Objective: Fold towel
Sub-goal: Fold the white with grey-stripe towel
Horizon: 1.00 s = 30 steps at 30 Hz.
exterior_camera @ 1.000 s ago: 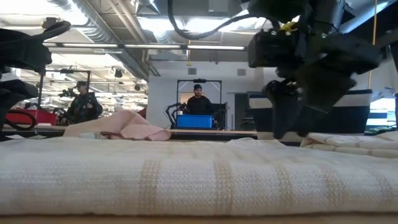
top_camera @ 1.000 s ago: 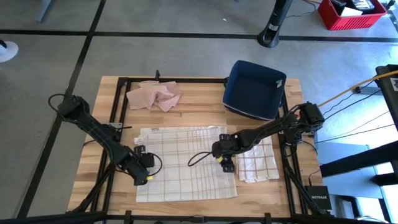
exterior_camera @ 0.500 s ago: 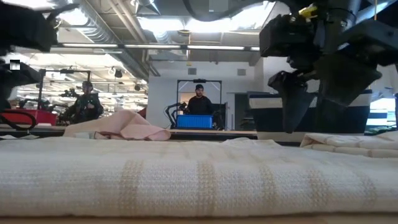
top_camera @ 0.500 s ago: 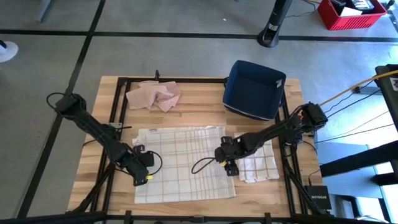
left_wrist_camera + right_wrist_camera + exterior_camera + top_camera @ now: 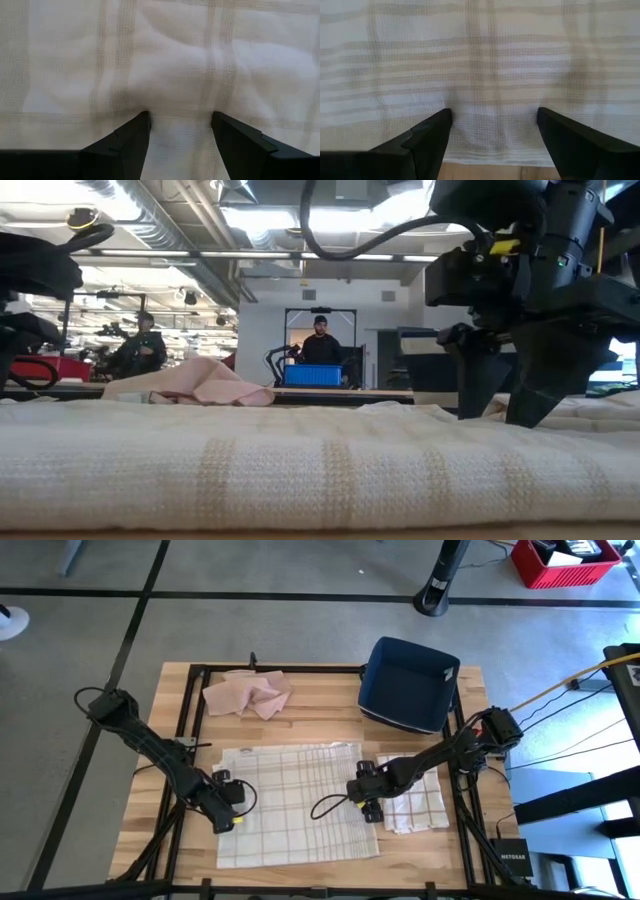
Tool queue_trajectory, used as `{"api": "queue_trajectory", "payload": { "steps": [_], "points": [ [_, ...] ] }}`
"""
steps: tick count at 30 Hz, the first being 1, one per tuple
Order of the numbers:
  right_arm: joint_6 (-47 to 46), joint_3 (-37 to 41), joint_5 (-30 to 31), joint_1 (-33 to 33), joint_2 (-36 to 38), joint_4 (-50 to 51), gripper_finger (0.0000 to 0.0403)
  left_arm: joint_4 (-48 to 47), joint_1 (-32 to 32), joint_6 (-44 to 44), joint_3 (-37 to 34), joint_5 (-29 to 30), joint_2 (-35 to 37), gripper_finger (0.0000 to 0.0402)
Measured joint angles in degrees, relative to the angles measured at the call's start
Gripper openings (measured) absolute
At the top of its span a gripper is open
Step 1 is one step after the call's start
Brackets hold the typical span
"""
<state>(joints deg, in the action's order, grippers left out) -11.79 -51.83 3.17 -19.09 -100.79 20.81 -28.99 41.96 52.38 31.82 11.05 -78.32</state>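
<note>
A white towel with beige checks lies spread flat on the wooden table. My left gripper stands open at the towel's left edge and points steeply down. In its wrist view the two fingertips straddle a strip of cloth. My right gripper stands open at the towel's right edge, also pointing steeply down. The low view shows its fingers down at the towel's surface. My left gripper comes from above with its fingers apart. Both fingertips meet the towel just inside its left edge, and the cloth puckers slightly between them. The towel lies flat on the table. My right gripper comes steeply from above with its fingers apart. Its fingertips stand on the towel a little inside the right edge, beyond which bare wood shows. The cloth between them lies flat in one layer.
A second, folded checked towel lies just right of my right gripper. A crumpled pink cloth lies at the far left and a dark blue bin at the far right. People stand in the room behind.
My right gripper has sunk onto the towel and shifted slightly toward the table's right and near edges, still open. The towel has stayed flat.
</note>
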Motion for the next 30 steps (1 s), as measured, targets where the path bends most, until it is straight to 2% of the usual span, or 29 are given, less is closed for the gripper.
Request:
{"api": "queue_trajectory", "payload": {
  "steps": [5,10,17,25,30],
  "points": [
    [-0.7,0.0,0.3,0.0,-0.1,1.1,0.0301,-1.2,0.6,-0.1,0.3,-1.4,0.5,0.0210],
    [-1.4,0.0,0.3,0.0,-0.1,1.3,0.0301,-7.8,0.2,1.0,3.7,-4.1,1.9,0.0210],
    [-1.5,0.1,0.7,0.0,-0.2,1.3,0.0301,-4.2,-0.1,2.2,5.5,-2.8,2.2,0.0210],
    [-1.5,0.2,0.8,0.0,-0.2,1.3,0.0301,-0.6,2.1,2.9,3.0,-1.1,-3.0,0.0210],
    [-1.4,0.2,0.8,0.0,-0.2,1.2,0.0301,-1.0,2.6,2.7,2.6,-1.0,-3.7,0.0210]
  ]
}}
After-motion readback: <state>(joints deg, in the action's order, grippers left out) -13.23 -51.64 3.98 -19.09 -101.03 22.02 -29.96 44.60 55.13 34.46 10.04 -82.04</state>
